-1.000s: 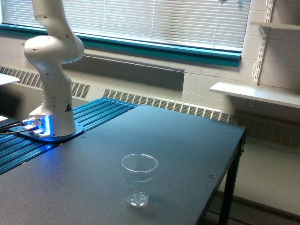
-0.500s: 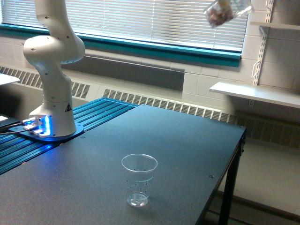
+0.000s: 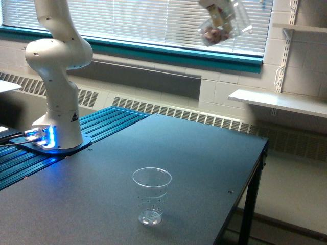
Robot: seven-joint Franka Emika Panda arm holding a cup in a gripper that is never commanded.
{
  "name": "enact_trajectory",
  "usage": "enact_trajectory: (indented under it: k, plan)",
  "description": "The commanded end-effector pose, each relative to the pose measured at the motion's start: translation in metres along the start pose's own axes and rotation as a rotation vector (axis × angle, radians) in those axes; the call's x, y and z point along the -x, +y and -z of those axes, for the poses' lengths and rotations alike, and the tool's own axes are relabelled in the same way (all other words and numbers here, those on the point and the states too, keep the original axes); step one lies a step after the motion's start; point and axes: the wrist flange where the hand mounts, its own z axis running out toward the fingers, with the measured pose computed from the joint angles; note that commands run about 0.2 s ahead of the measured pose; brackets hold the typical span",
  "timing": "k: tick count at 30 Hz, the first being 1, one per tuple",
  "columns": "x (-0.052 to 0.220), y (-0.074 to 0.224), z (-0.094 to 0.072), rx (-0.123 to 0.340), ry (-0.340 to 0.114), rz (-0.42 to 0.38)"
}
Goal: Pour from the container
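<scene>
The container (image 3: 220, 26), a small clear rounded cup with reddish-brown and pale bits inside, hangs tilted high in the air in front of the window blinds, near the top of the exterior view. Only a pale bit of my gripper (image 3: 216, 9) shows at the top edge, shut on the container from above; its fingers are mostly out of frame. Far below and towards the exterior view's left, a tapered clear cup (image 3: 152, 196) with dark specks stands upright on the dark table (image 3: 204, 153).
The arm's white base (image 3: 57, 120) stands on a blue ribbed plate at the exterior view's left, with cables beside it. The table's edge and leg (image 3: 251, 204) drop off at the right. White wall shelves (image 3: 278, 101) lie beyond it.
The container came into view at the top and has moved down and towards the exterior view's left. The tapered cup has not moved.
</scene>
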Motion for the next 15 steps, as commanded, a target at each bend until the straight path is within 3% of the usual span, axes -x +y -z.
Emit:
enact_trajectory:
  k: [1,8,15]
  plan:
    - [-0.021,0.048,-0.017,0.036,-0.017,-0.213]
    - [-0.015,0.090,-0.040,0.076,-0.052,-0.337]
    - [0.001,0.120,-0.060,0.107,-0.056,-0.341]
